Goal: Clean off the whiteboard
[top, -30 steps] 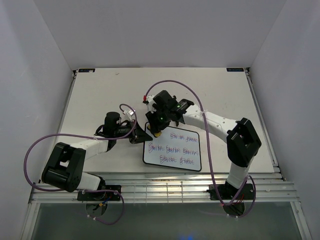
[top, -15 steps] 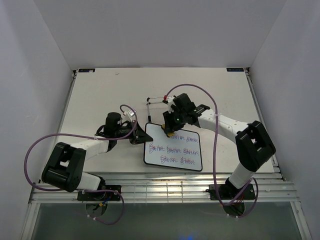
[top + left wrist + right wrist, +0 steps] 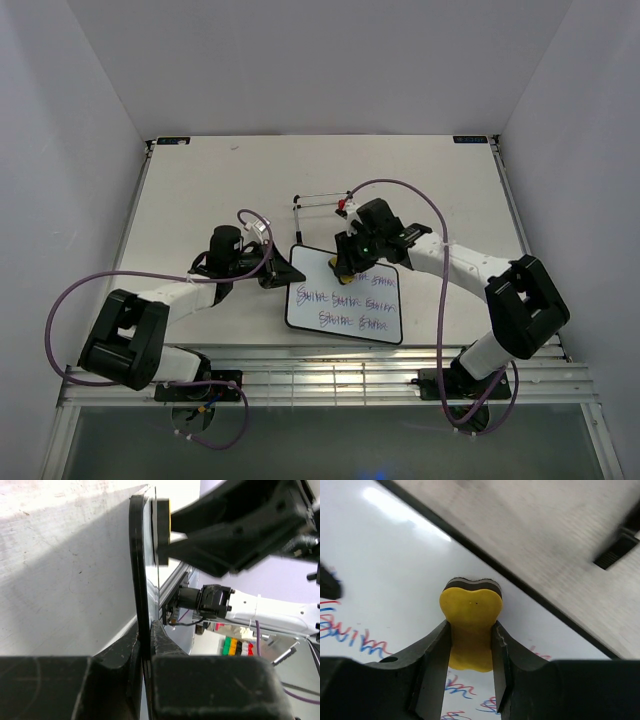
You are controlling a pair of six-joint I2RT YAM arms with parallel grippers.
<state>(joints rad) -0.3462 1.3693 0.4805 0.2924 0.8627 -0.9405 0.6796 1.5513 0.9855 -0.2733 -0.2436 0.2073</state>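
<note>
Top external view, starting at the near edge: ribbed metal rails run across the front, with both arm bases bolted there. Just past them, between the two arms, the whiteboard is held tilted up off the table by the left gripper. It carries three rows of red and purple scribble, and there's a bare white patch toward its far-left part. The left gripper reaches in from the left and is clenched on the board's far-left corner. On the left wrist camera you can see both fingers pinching the black rim edge-on. The right gripper comes in from the right, nose down at the board's far edge, with its fingers squeezing the yellow eraser. The eraser's dark face is pressed against the white surface. The gripper's black body hides part of the top row of writing from above. Just beyond the board stands a thin black wire stand, and the right arm's purple cable arches close by it. Further back, the tabletop runs to the white back wall.
</note>
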